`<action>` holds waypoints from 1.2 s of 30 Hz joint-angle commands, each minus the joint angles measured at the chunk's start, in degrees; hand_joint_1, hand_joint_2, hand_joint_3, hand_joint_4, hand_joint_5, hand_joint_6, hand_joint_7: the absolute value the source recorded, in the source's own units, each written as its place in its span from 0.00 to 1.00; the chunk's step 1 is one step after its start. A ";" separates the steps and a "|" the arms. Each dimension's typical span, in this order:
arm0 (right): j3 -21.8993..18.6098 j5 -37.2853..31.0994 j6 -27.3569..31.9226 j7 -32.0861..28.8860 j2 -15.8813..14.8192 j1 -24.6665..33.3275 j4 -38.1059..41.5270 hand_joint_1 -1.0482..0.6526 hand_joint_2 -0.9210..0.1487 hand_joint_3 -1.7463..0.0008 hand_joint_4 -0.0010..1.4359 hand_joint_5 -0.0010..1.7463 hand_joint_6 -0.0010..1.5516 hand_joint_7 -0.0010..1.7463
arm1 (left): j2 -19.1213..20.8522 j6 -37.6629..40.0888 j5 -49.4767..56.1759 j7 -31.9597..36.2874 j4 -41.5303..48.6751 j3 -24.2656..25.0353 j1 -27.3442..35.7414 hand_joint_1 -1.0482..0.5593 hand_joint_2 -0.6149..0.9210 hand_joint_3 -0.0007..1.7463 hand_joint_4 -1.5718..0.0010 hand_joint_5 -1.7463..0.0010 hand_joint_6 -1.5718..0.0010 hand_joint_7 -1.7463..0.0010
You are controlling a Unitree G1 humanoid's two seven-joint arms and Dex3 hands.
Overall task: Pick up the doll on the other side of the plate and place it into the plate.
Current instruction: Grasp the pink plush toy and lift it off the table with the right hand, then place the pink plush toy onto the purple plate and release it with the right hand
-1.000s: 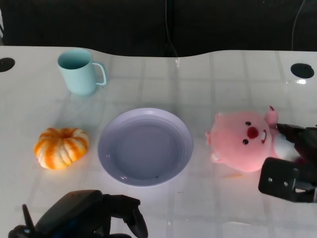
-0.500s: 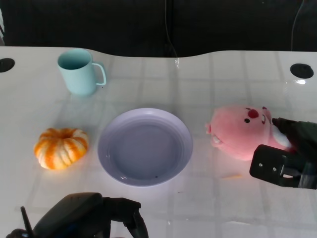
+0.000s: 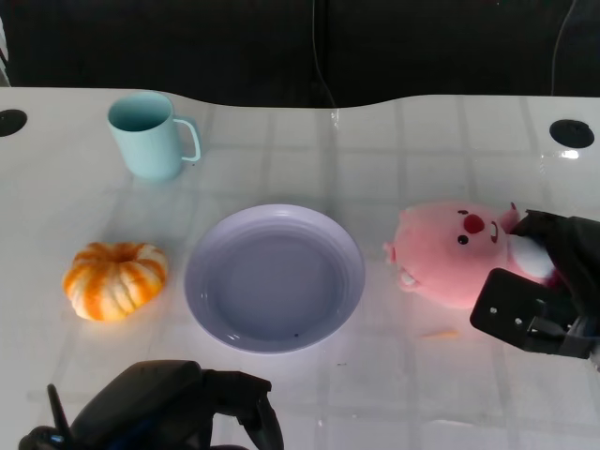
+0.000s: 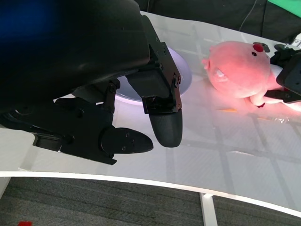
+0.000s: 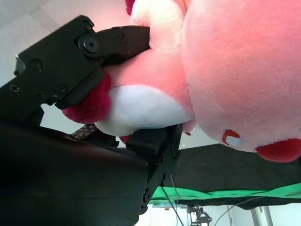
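Observation:
A pink plush doll [image 3: 450, 253] lies to the right of the lavender plate [image 3: 211, 323], its head toward the plate and just apart from the rim. My right hand [image 3: 544, 291] grips the doll's body from the right; the right wrist view shows black fingers [image 5: 117, 42] closed around the doll [image 5: 244, 70] at its white belly. In the left wrist view the doll [image 4: 240, 70] lies to the right of the plate [image 4: 183, 75]. My left hand [image 3: 173, 412] stays low at the table's near edge, fingers [image 4: 162, 117] closed and holding nothing.
An orange pumpkin toy [image 3: 114, 278] sits left of the plate. A light blue mug [image 3: 148, 134] stands at the back left. Two dark round holes [image 3: 572, 133] mark the table's far corners. Black backdrop runs behind the table.
The doll has been tilted and shifted a little toward the plate in my right hand's grip, its face turning upward. My left hand has barely moved.

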 commanded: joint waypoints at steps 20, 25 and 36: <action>-7.71 8.43 -0.67 4.62 0.73 4.19 -22.72 0.53 0.57 0.18 0.65 1.00 0.53 1.00 | 0.93 -1.07 -0.89 -0.05 1.19 1.52 0.91 0.55 1.00 0.16 0.57 0.14 0.49 0.54; -7.16 9.13 -0.40 8.30 2.04 3.45 -26.42 0.53 0.57 0.18 0.66 1.00 0.52 1.00 | 0.57 -1.31 -0.66 0.28 1.96 0.79 0.36 0.56 1.00 0.15 0.56 0.17 0.48 0.55; -2.28 6.96 2.09 13.95 10.25 -0.83 -28.42 0.53 0.51 0.28 0.66 1.00 0.50 1.00 | 0.30 -2.22 -0.33 1.07 3.02 0.22 0.19 0.55 1.00 0.15 0.56 0.17 0.48 0.57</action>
